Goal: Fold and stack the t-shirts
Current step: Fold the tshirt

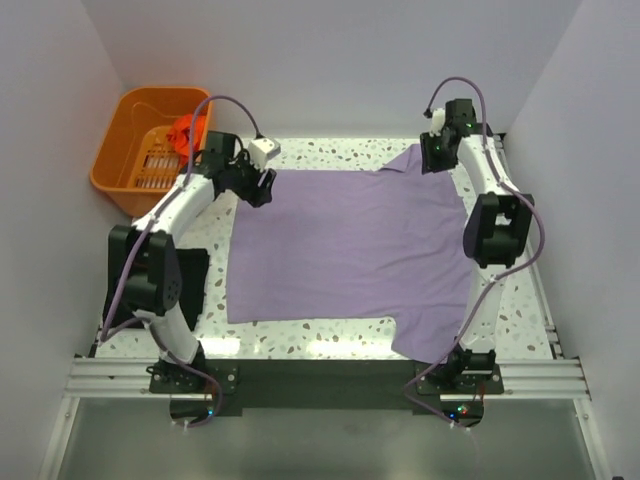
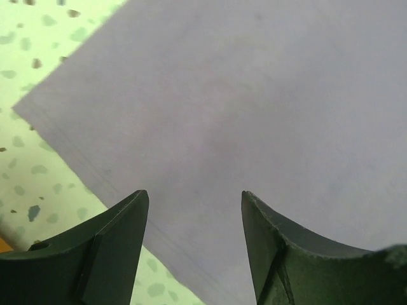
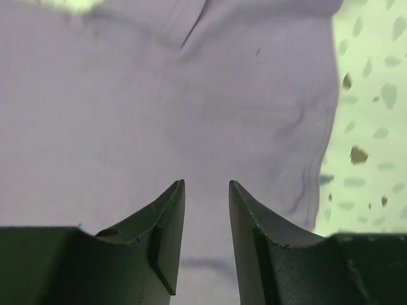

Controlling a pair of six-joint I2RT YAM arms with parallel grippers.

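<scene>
Orange basket (image 1: 118, 178), far-left of lilac t-shirt (image 1: 350, 250): holds orange-red shirt (image 1: 186, 131). Lilac t-shirt: spread flat. Left gripper (image 2: 194, 198), right gripper (image 3: 206, 185): jaws parted, empty, over its far corners.

Plain white walls (image 1: 330, 60) on 3 sides; speckled white tabletop (image 1: 330, 340); aluminium rail (image 1: 540, 375) at near edge.

The spread t-shirt (image 1: 345, 245) lies flat over the middle of the desk (image 1: 330, 335), its near-right part reaching the near edge, with the left tool (image 1: 262, 190) above its far-left corner and the right tool (image 1: 432, 155) above its far-right corner, while the basket (image 1: 125, 165) off the desk's far-left corner holds the bunched t-shirt (image 1: 186, 132).
</scene>
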